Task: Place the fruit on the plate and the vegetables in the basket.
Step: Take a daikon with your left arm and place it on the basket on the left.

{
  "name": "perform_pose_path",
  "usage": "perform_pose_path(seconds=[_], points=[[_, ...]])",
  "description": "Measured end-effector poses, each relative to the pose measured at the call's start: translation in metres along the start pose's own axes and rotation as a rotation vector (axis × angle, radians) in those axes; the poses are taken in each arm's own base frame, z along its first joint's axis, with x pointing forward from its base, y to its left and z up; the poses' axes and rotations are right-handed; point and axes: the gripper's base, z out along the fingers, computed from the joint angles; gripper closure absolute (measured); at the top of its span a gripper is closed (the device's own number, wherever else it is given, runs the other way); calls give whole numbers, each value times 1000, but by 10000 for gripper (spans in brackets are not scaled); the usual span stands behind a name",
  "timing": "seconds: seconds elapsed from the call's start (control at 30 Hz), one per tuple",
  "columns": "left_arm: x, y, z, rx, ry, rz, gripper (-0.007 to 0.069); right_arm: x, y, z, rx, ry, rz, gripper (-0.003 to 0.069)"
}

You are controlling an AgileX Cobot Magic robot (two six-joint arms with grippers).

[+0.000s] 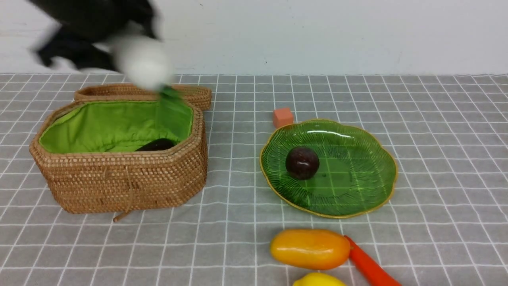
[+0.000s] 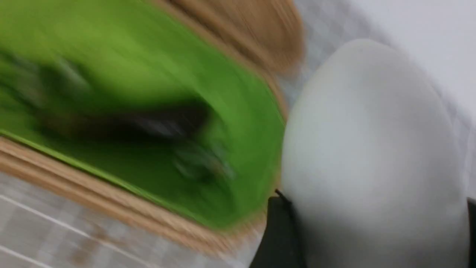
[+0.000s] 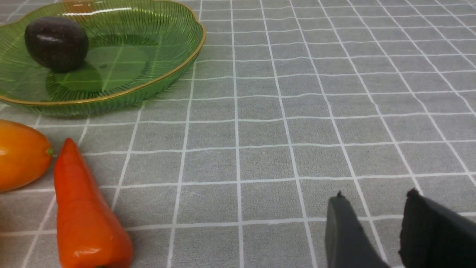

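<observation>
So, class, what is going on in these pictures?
The left gripper holds a white oblong radish with green leaves above the tan wicker basket, where a dark purple eggplant lies. A dark maroon ball sits on the green glass plate. The orange-yellow mango, yellow lemon and orange-red carrot lie on the cloth; the right gripper hangs open, empty.

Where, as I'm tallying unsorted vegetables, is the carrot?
Front view: the carrot lies on the tablecloth at bottom right of centre, just right of the mango, nearer the robot than the plate.

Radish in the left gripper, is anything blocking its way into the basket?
Nothing visible does. The radish hangs just above the open basket, whose lid lies behind it; the eggplant and some dark green things lie inside.
</observation>
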Motion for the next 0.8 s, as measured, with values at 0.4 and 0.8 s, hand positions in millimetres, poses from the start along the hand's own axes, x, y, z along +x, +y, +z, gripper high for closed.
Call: perform_pose_path(seconds=[0.4, 0.8], points=[[-12, 50, 117, -251, 143, -305, 53, 0, 0, 0, 0, 0, 0, 418], [-4, 36, 97, -138, 370, 94, 112, 0, 0, 0, 0, 0, 0, 418]])
